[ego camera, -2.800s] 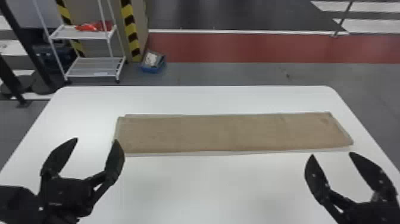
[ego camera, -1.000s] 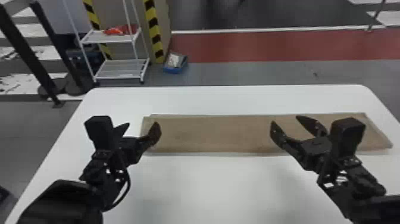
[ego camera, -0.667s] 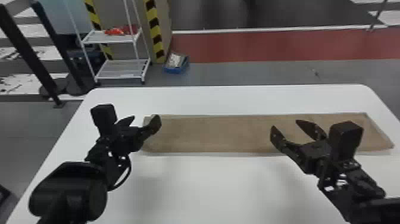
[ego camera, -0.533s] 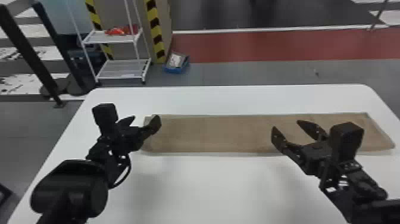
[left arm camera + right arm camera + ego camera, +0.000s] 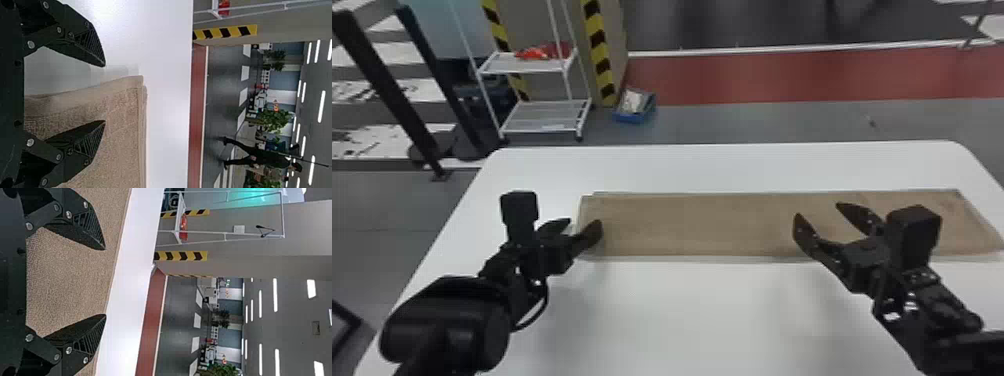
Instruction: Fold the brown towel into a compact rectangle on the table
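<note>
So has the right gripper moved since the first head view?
Yes: judged against the far right corner of the table, the right gripper has moved left, and closer to the far edge in that view.

Right gripper [image 5: 818, 210] at the frame's edge, black fingers [image 5: 84, 338] spread wide above the brown towel [image 5: 66, 278]! Past it, white table [image 5: 133, 266], then the red floor strip [image 5: 150, 321] mid-frame, and there's the white rack [image 5: 179, 211] beside yellow-and-black striping [image 5: 180, 255]!
</note>
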Controlling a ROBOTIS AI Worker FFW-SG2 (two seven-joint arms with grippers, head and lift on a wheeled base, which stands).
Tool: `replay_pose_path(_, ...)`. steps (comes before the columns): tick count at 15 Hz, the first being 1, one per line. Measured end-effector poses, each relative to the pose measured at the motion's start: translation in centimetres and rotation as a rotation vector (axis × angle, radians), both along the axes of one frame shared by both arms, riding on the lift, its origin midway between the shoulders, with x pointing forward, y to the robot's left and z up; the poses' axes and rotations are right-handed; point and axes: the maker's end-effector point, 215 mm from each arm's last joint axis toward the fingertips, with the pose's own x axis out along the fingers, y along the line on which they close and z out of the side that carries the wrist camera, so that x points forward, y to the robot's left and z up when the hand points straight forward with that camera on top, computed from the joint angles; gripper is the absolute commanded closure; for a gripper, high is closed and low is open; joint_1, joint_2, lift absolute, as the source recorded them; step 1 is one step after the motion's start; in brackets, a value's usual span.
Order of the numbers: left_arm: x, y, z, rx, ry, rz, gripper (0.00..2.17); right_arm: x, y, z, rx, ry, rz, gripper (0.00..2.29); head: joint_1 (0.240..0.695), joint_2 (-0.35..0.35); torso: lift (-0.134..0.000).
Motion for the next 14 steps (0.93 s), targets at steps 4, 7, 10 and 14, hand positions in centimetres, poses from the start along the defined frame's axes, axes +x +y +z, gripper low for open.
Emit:
replay_pose_path(4,-0.3,0.1,-0.5,-0.016,0.005,-0.007,0.64,-0.2,0.0,-0.2,0.001,-0.002,0.001,0.32,0.695,0.114,-0.123)
replay_pose_path(7,-0.3,-0.3,-0.5,-0.021,0.005,-0.018,1.24,-0.3,-0.2,-0.3,-0.001,-0.001,-0.001,0.32,0.695,0.111,-0.123)
replay_pose_path(10,-0.1,-0.4,0.3,-0.041,-0.007,-0.017,1.42,-0.3,-0.3,-0.1,-0.001,-0.005,0.000,0.32,0.695,0.107,-0.123)
replay_pose_path(14,0.3,-0.5,4.6,-0.123,-0.079,-0.007,1.42,-0.2,-0.1,0.2,-0.001,-0.010,0.001,0.32,0.695,0.106,-0.123)
